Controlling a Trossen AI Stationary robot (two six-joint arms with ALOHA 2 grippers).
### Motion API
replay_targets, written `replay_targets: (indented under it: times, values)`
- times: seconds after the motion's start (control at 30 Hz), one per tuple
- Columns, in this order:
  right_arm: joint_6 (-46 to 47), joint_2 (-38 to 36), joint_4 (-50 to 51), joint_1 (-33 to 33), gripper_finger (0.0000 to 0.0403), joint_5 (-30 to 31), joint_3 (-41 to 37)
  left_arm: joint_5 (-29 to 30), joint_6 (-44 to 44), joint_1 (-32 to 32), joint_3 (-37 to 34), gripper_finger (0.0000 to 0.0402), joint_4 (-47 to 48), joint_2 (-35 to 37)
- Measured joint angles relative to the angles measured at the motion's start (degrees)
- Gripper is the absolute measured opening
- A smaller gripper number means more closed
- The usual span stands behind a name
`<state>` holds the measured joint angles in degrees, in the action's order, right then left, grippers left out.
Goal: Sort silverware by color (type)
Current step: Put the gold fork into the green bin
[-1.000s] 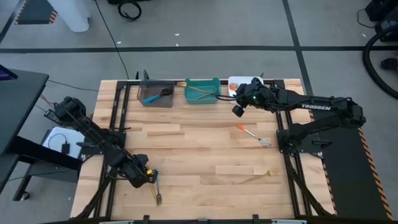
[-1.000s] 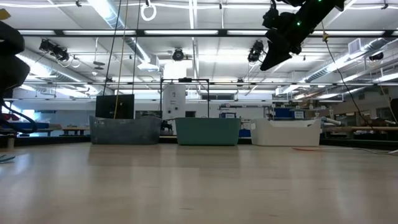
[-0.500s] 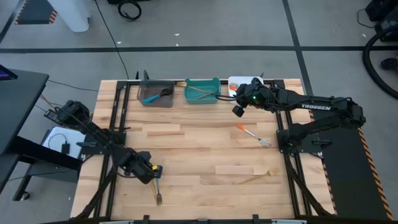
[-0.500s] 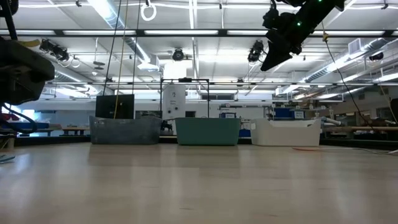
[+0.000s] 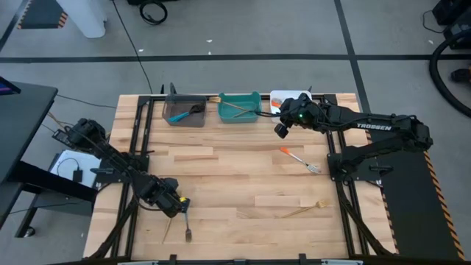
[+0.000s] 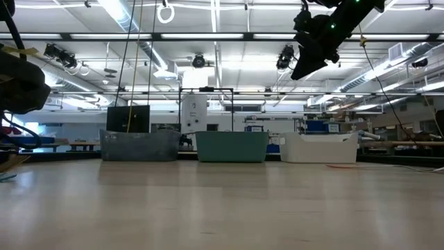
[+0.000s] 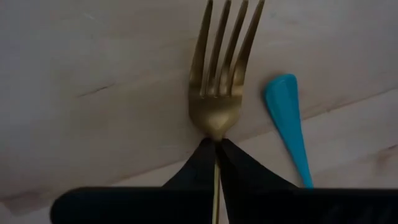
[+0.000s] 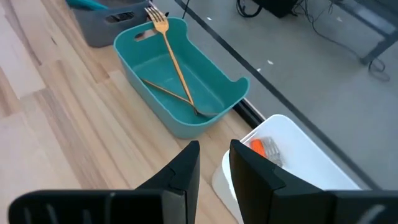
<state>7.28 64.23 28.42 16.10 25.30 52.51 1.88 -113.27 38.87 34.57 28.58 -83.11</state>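
Note:
Near the table's near left corner, my left gripper (image 5: 180, 207) is shut on a gold fork (image 7: 221, 74) that lies on the wood. A blue handle (image 7: 286, 118) lies right beside the fork's head. An orange-handled fork (image 5: 298, 160) and another gold fork (image 5: 303, 210) lie on the table's right half. My right gripper (image 8: 211, 162) hangs open high over the far right, between the teal bin and the white bin, with nothing between its fingers. My left gripper pinches the gold fork's neck (image 7: 216, 134), just behind the head, between its two fingertips. The fingers come from above, pointing steeply down, and stand across the shaft. The head lies flat on the table with its tines pointing away from the fingers. The handle is hidden behind the fingers.
Three bins stand along the far edge: a grey one (image 5: 184, 118) holding a blue utensil, a teal one (image 8: 230, 93) holding gold forks (image 8: 174, 62), and a white one (image 8: 292, 134) with an orange-handled piece (image 8: 264, 148). Bare wood lies in the table's middle.
My left gripper has sunk a little and gone slightly toward the table's far edge, then shut on the gold fork's neck.

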Motion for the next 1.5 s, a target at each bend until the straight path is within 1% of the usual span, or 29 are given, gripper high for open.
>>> replay_targets:
  times: [0.13,0.2,0.3,0.4,0.5,0.57,0.67,0.77,0.87,0.97,1.07,1.17,1.3,1.4,1.5]
  values:
    - [2.01,0.0,-0.03,0.0,0.0094,-1.48,0.0,0.81,0.2,0.03,-0.03,0.0014,-0.71,0.94]
    - [2.21,0.0,-0.13,-0.01,0.0094,-3.11,0.0,2.42,0.21,0.03,0.21,0.0014,-0.78,2.02]
    - [4.0,0.0,-2.09,0.0,0.0094,-6.19,0.0,8.75,0.3,-0.65,0.89,0.0013,0.5,4.27]
    - [9.81,0.15,-7.55,0.0,0.0094,-12.36,0.0,14.09,2.29,-2.55,2.35,0.0012,1.28,7.44]
    - [12.83,0.92,-14.7,-0.04,0.0094,-18.73,-0.02,20.95,7.08,-6.89,3.32,0.0012,2.72,10.69]
    - [12.48,1.85,-20.55,-0.28,0.0094,-22.29,0.0,25.37,11.81,-10.85,3.98,0.0012,2.33,12.95]
    - [8.17,3.96,-28.86,-0.42,0.0094,-26.0,0.0,29.4,21.45,-17.76,4.83,0.0012,2.07,16.07]
    - [3.31,6.99,-36.23,-0.39,0.0094,-27.12,0.0,33.1,32.96,-25.44,6.24,0.0012,-0.33,18.35]
    - [0.31,10.82,-42.85,-0.39,0.0094,-27.06,-0.01,36.18,48.01,-32.38,7.66,0.0012,-7.75,18.62]
    - [-2.51,15.48,-49.99,-0.17,0.0094,-26.89,-0.02,36.8,62.84,-38.52,8.17,0.0012,-19.45,18.48]
    - [-4.35,20.31,-58.51,0.17,0.0094,-26.62,-0.02,35.88,71.78,-43.82,8.26,0.0013,-30.17,17.44]
    - [-6.48,24.52,-67.43,0.67,0.0094,-26.6,0.02,33.23,76.16,-48.23,8.26,0.0013,-36.7,16.76]
    - [-7.32,28.85,-77.2,1.41,0.0094,-26.55,0.0,28.91,79.36,-52.11,8.26,0.0013,-40.74,15.55]
    - [-7.1,31.36,-80.82,2.16,0.0094,-27.65,0.1,25.33,82.54,-53.57,8.26,0.0013,-43.78,14.19]
    - [-5.58,33.51,-80.67,2.56,0.0094,-28.15,1.85,22.67,85.1,-54.25,8.26,0.0014,-47.38,12.33]
